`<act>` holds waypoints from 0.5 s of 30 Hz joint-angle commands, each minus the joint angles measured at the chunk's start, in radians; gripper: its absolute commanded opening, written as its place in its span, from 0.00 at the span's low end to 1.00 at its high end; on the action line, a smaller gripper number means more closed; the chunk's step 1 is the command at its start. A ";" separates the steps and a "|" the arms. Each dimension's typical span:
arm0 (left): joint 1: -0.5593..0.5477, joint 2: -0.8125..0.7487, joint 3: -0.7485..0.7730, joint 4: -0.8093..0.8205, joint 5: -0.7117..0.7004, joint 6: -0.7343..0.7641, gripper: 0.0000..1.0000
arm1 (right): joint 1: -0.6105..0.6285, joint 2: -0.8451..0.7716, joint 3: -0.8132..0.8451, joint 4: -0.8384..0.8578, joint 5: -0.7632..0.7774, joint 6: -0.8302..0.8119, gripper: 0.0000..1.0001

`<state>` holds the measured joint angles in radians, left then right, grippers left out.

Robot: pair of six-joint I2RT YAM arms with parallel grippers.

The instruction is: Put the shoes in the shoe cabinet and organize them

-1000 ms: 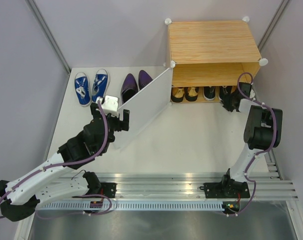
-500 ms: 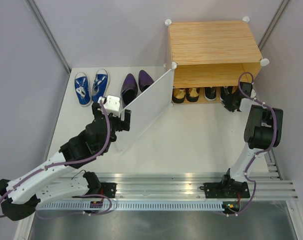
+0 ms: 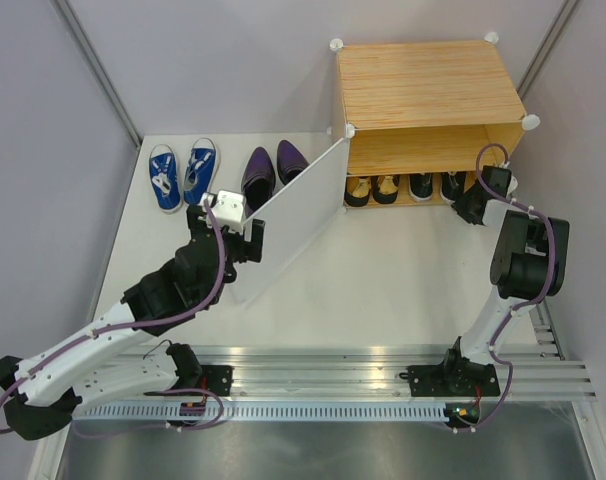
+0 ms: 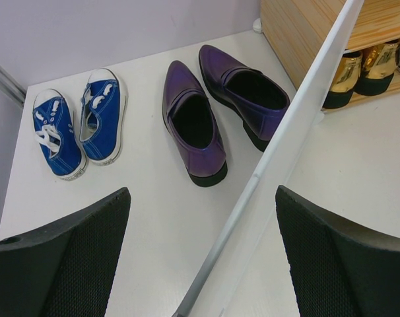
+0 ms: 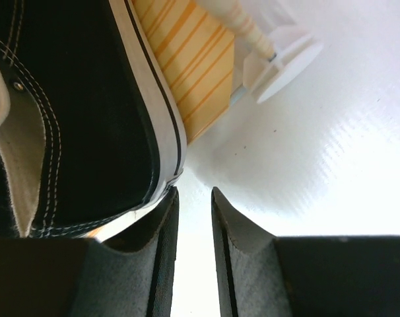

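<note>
Black pads, left gripper (image 4: 201, 193): wide apart and empty. The door's top edge runs between them; I cannot tell if it touches.
Door (image 4: 299, 112): white panel standing open, running from 6 toward 1 o'clock in my wrist view, up to the cabinet (image 3: 423, 85).
Purple shoes (image 4: 187, 125): on the table at 12 o'clock, near, left of the door. Long axes run 5 to 11, toes away.
Blue sneakers (image 4: 101, 115): at 10 o'clock, beside the purple pair.
Nearer arm: left, I judge.
In the way: the door stands between both pairs and the shelves, so I expect to carry around it.
Right gripper (image 5: 194, 195): fingers nearly together with a slim gap, nothing in it. A black shoe (image 5: 88, 99) sits just beside at 10 o'clock, by a corner connector (image 5: 282, 63).
Gold shoes (image 4: 348, 69): already on the lower shelf.
</note>
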<state>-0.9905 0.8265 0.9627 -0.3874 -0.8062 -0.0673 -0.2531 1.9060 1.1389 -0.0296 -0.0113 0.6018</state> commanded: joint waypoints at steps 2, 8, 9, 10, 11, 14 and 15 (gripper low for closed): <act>-0.002 0.005 -0.001 0.016 0.001 0.023 0.93 | 0.003 -0.033 0.078 0.281 -0.009 -0.103 0.30; -0.002 0.013 -0.001 0.016 0.002 0.023 0.93 | 0.003 -0.036 0.032 0.344 -0.009 -0.085 0.30; -0.002 0.013 -0.001 0.016 0.002 0.023 0.93 | 0.005 -0.039 0.027 0.350 -0.009 -0.082 0.31; -0.002 0.013 -0.001 0.016 0.002 0.023 0.93 | 0.005 -0.042 0.018 0.350 -0.010 -0.077 0.31; -0.002 0.013 -0.001 0.016 0.002 0.023 0.93 | 0.003 -0.045 0.010 0.350 -0.012 -0.073 0.31; -0.002 0.010 -0.001 0.016 0.004 0.021 0.93 | 0.005 -0.079 -0.031 0.341 -0.003 -0.039 0.34; -0.004 0.010 -0.001 0.016 0.005 0.021 0.93 | 0.003 -0.087 -0.044 0.330 0.000 -0.030 0.34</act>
<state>-0.9905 0.8402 0.9615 -0.3878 -0.8059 -0.0673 -0.2546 1.9015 1.0851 0.0776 0.0055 0.5682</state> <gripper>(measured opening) 0.926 0.337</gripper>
